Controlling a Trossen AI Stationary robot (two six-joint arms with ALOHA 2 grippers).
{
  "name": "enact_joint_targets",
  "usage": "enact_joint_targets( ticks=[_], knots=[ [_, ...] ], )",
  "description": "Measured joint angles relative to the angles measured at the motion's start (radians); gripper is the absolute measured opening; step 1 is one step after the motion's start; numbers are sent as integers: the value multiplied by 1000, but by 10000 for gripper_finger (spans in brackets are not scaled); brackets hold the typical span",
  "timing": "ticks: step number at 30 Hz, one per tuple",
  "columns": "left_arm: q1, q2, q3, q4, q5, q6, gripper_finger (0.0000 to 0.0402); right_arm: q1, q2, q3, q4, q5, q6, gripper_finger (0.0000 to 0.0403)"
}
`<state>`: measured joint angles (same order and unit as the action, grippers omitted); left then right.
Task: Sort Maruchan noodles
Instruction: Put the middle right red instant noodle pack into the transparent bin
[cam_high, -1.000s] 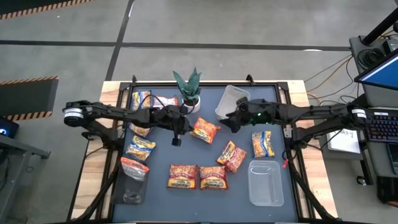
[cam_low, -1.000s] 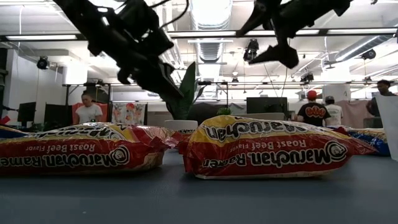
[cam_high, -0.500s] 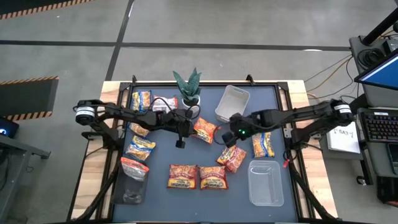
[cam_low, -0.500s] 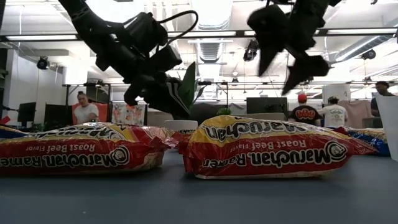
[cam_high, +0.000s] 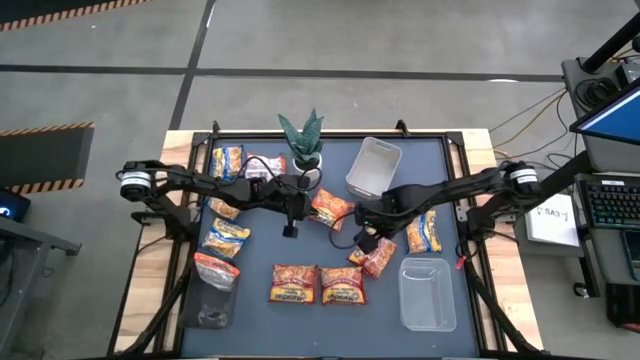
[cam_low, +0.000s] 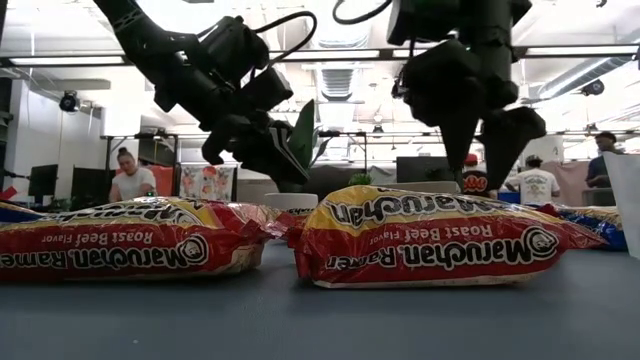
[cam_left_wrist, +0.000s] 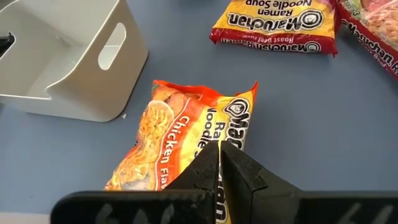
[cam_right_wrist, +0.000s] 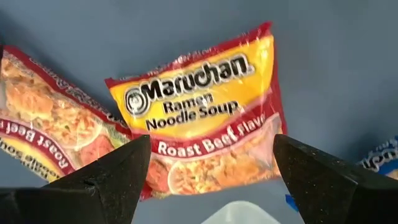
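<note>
Right gripper (cam_high: 366, 238) spread wide above roast beef packet (cam_high: 372, 252), mid-table. Left gripper (cam_high: 290, 229) pinched closed, empty; chicken packet (cam_high: 329, 208) at its 2 o'clock. Chicken packet between.

My two dark fingers (cam_right_wrist: 106, 180) stand wide apart, framing a red-and-yellow plastic Maruchan Roast Beef ramen packet (cam_right_wrist: 202, 112) lying flat on the blue-grey tabletop (cam_right_wrist: 323, 56). A second red ramen packet (cam_right_wrist: 50, 118) overlaps its edge.

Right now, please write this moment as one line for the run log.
left gripper: fingers shut, empty, above table | right gripper: fingers open, over roast beef packet | white bin: empty
</note>
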<state>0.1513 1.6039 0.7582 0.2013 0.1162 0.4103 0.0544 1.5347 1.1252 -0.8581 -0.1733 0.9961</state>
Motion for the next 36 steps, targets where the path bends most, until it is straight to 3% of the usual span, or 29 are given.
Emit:
enact_joint_targets(
  ticks=[12, 14, 17, 23, 28, 30, 34, 36],
  knots=[
    [0, 0, 0, 1, 0, -1, 0, 4, 52, 33, 3, -37, -51, 326],
    [0, 0, 0, 1, 0, -1, 0, 5, 52, 33, 4, -60, -25, 311],
    [0, 0, 0, 3, 0, -1, 0, 10, 43, 34, 6, -94, -48, 240],
    [0, -1, 0, 30, 0, -9, 0, 54, 95, 15, -5, -96, -193, 37],
    [0, -1, 0, 45, 0, -9, 0, 70, 153, 17, 35, -88, -236, 14],
    [0, -1, 0, 53, 0, -9, 0, 70, 161, 18, 91, -25, -243, 10],
    [0, -2, 0, 54, 0, -12, 0, 69, 129, 15, 260, 210, -274, 9],
    [0, -6, 0, 52, 0, -20, 0, 62, 82, 14, 320, 261, -310, 9]
  ],
)
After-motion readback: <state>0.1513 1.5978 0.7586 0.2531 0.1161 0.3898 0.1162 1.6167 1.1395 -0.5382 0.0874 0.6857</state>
